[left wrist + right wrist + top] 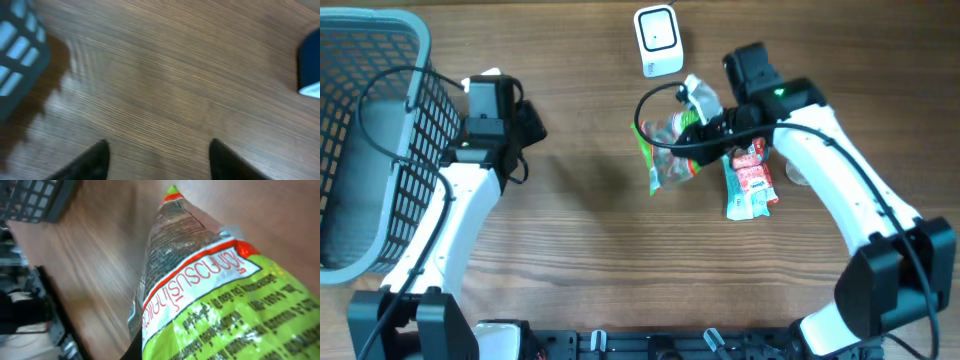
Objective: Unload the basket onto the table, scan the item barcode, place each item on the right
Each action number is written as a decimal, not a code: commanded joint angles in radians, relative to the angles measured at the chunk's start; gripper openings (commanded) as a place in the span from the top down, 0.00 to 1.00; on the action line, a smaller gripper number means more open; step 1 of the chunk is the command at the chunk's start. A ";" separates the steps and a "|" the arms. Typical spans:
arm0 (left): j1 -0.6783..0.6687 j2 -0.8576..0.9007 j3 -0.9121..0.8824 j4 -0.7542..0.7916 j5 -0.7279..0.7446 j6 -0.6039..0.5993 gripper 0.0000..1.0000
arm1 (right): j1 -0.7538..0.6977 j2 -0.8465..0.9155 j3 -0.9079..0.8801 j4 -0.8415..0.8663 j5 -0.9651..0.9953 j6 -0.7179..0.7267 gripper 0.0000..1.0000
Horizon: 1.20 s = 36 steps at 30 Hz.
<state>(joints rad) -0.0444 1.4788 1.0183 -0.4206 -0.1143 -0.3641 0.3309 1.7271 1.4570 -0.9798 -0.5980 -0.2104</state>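
Note:
A green and red snack bag (668, 160) hangs just above the table's middle, below the white barcode scanner (658, 40). My right gripper (708, 128) is shut on the bag's upper end. In the right wrist view the bag (200, 280) fills the frame's centre and lower right, tilted, its lime-green printed side up, and hides the fingers except for a dark edge at the bottom. No barcode shows clearly. My left gripper (527, 125) hovers open over bare wood beside the basket, its two black fingertips (100, 152) wide apart with nothing between them.
A grey wire basket (370, 130) stands at the far left; its corner (17, 55) shows in the left wrist view. A red and white packet (750, 180) lies under my right arm. A blue object (310, 65) sits at the left wrist view's right edge.

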 commanded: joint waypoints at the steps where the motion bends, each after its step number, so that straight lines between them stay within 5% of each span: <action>1: 0.021 -0.009 -0.004 -0.026 -0.018 0.017 0.00 | -0.001 -0.023 0.139 -0.070 0.082 -0.053 0.96; 14: 0.021 -0.009 -0.004 -0.025 -0.018 0.017 0.00 | -0.001 0.056 0.885 -0.310 0.399 -0.077 0.96; 22: 0.021 -0.009 -0.004 -0.025 -0.018 0.017 0.00 | 0.018 0.204 0.886 -0.156 0.602 -0.193 0.96; 25: 0.021 -0.009 -0.004 -0.025 -0.018 0.017 0.00 | 0.049 0.288 0.886 -0.092 0.629 -0.362 0.96; 36: 0.021 -0.009 -0.004 -0.025 -0.018 0.017 0.00 | 0.189 0.587 0.872 0.351 1.112 -0.621 0.96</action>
<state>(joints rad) -0.0257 1.4788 1.0183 -0.4477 -0.1230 -0.3595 0.4923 2.2459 2.3283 -0.7033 0.3176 -0.7174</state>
